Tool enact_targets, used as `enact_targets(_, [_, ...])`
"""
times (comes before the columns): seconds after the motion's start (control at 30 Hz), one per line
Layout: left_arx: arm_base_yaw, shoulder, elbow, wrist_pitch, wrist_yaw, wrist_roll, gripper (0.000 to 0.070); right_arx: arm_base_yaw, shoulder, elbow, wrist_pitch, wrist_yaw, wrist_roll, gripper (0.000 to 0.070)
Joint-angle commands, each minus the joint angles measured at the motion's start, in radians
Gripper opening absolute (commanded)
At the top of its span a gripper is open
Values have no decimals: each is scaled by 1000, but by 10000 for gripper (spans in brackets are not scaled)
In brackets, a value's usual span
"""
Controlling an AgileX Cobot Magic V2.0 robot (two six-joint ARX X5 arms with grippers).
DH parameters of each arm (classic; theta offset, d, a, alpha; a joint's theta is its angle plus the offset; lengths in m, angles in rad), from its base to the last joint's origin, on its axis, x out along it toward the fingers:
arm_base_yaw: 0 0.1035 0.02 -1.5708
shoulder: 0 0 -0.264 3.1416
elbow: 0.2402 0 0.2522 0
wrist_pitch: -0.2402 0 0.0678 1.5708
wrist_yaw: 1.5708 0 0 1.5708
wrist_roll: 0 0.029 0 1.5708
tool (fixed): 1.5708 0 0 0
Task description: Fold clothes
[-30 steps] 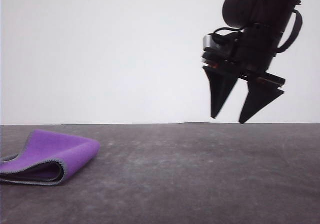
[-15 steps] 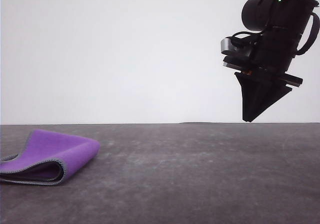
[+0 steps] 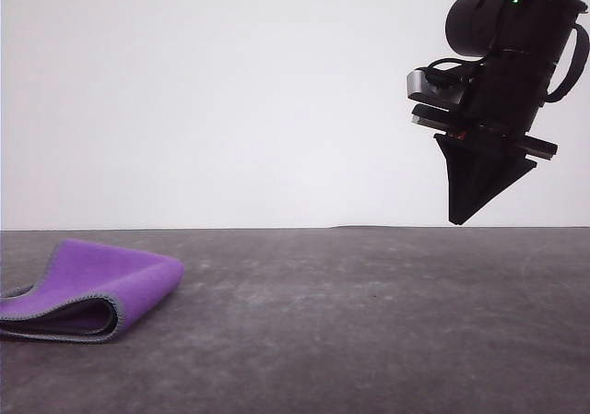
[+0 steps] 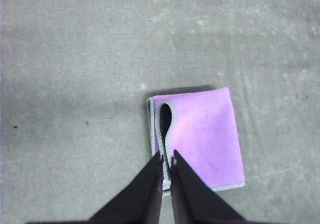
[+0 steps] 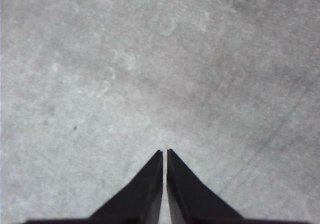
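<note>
Front view showed the folded cloth lying at the far left of the dark desk, purple face outward, its rounded fold pointing right and its grey-edged open layers toward the left edge of the picture. The right gripper hung high over the right side of the desk, well apart from the cloth, its fingers pressed together into one dark point and holding nothing. From the left wrist camera the cloth lay on the desk directly below and just ahead of the left gripper, whose fingers were nearly closed, with only a thin slit between them and nothing in it; they appeared to be raised clear of the fabric, though how high could not be judged. Their tips sat in line with the looped, grey-stitched edge of the cloth. The right wrist camera looked down past the right gripper at bare grey desk. Judged from this, the left arm was much the nearer one for any further fold.
</note>
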Motion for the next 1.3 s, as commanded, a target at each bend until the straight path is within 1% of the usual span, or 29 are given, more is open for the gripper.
enact_targets(0.0, [3,11,10,10,-3,3,16,5,2,10,6,0,-12,6])
enact_targets(0.17, [3,11,10,10,-3,3,16,5,2,10,6,0,-12,6])
enact_targets(0.23, [3,6,9,17,-4,22,16,5,2,10,6,0,-12,6])
enact_targets(0.33, [0,-48,-27,38,-6,-23,16,5,2,10,6,0,-12,6])
enact_targets(0.37, [0,-83,-62,76,-20,-27,16,5,2,10,6,0,-12,6])
enact_targets(0.47, [0,-224,-230,281,-81,-73,16,5,2,10,6,0,-12,6])
enact_targets(0.53, [0,-337,-365,424,-148,-111,16,5,2,10,6,0,-12,6])
enact_targets(0.63, [0,-497,-546,599,-239,-154,16,5,2,10,6,0,-12,6])
enact_targets(0.7, [-1,-592,-644,679,-272,-170,16,5,2,10,6,0,-12,6])
enact_targets(0.77, [-3,-679,-724,727,-298,-188,16,5,2,10,6,0,-12,6])
enact_targets(0.87, [-15,-787,-807,738,-344,-192,16,5,2,10,6,0,-12,6])
enact_targets(1.03, [-34,-914,-883,729,-438,-196,16,5,2,10,6,0,-12,6])
enact_targets(1.13, [-34,-968,-909,701,-449,-196,16,5,2,10,6,0,-12,6])
enact_targets(1.27, [-35,-1028,-946,635,-449,-202,16,5,2,10,6,0,-12,6])
